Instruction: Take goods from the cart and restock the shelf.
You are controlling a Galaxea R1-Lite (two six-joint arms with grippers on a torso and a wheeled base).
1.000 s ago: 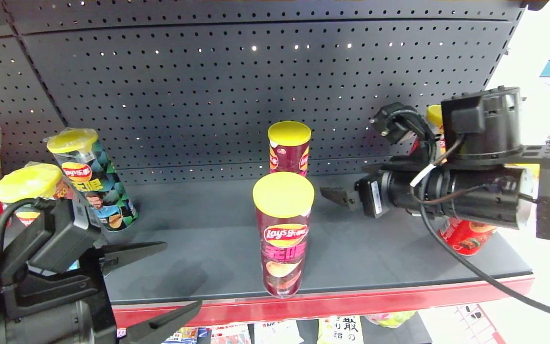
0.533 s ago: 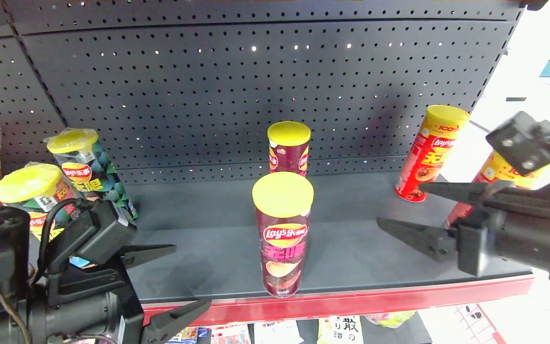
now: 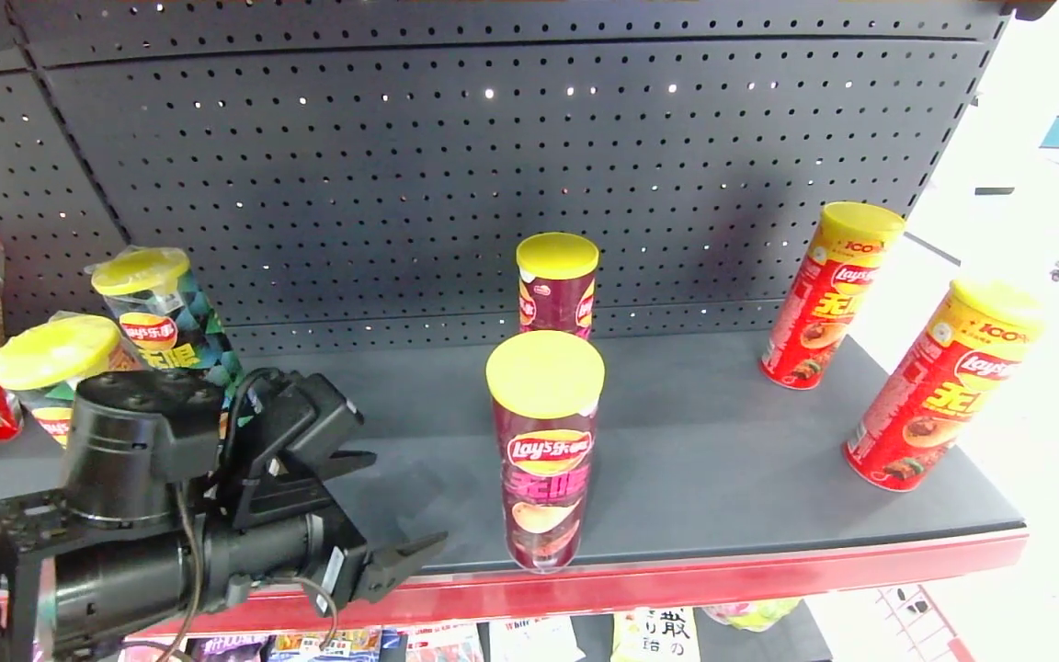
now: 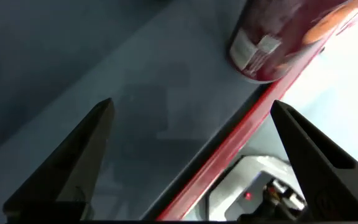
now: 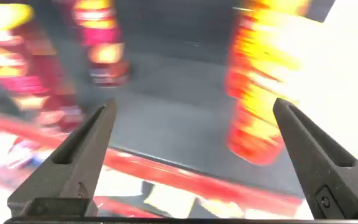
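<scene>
The left gripper (image 3: pixel 408 496) and the right gripper (image 5: pixel 194 124) both have jaws spread, holding nothing. A maroon cardboard chip tube with yellow lid (image 3: pixel 543 450) stands upright at the front edge of the grey metal shelf (image 3: pixel 695 460), near the left gripper. A sideways swing there could topple it off.

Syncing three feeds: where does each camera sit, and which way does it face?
Head: up top, facing forward-down at the shelf; left hand lower left.
Left wrist: behind the open left hand, facing the shelf edge and maroon can.
Right wrist: behind the open right hand, facing the shelf and a red can.
Shared: head and left wrist both show the maroon can.
</scene>
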